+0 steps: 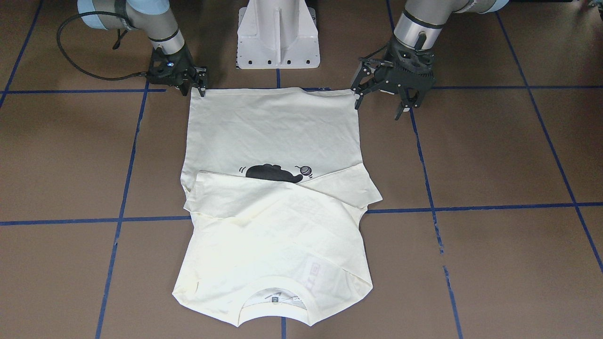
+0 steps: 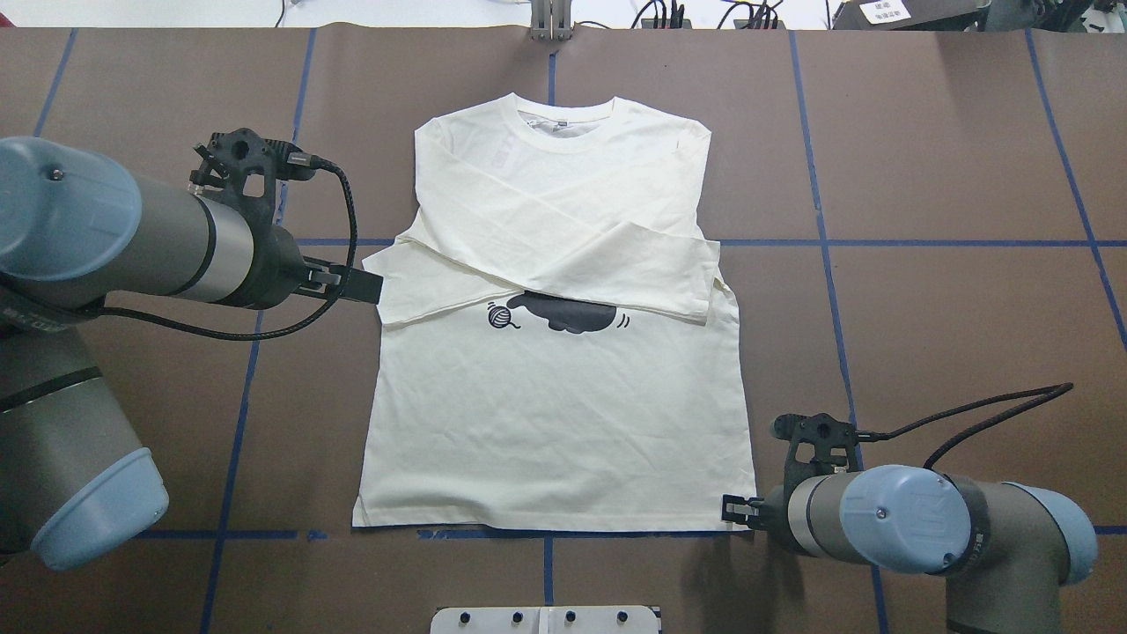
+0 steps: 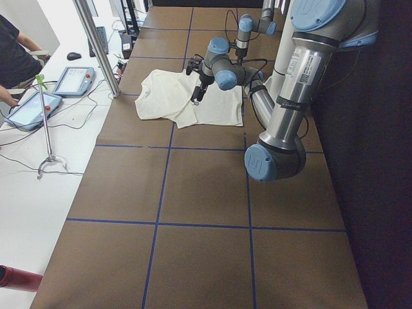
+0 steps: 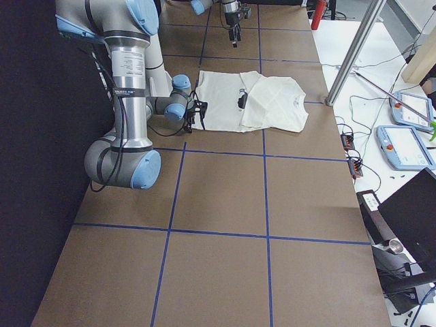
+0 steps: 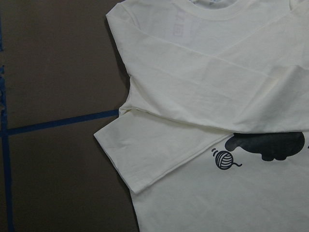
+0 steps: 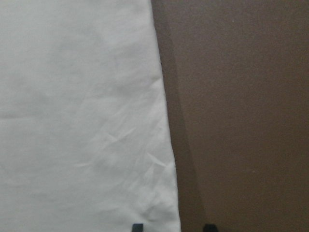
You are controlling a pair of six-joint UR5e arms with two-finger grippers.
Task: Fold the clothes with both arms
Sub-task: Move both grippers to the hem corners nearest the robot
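The cream-white long-sleeved T-shirt (image 2: 555,423) lies flat, print side up. Both sleeves are folded across the chest and half cover the black cat print (image 2: 563,313). Its collar (image 2: 563,119) points away from the robot. My right gripper (image 2: 735,511) is low at the hem's right corner (image 1: 195,87) and open. In the right wrist view one fingertip (image 6: 137,226) is over the cloth and the other over bare table. My left gripper (image 1: 379,101) hangs open and empty, raised above the table beside the left sleeve cuff (image 5: 120,150). Its fingers do not show in the left wrist view.
The white pedestal base (image 1: 278,33) stands just behind the hem. Blue tape lines (image 2: 924,242) cross the brown table. Beyond the far edge a side table holds control tablets (image 3: 74,80) and a metal pole (image 3: 96,45). A person's arm (image 3: 9,96) reaches in there.
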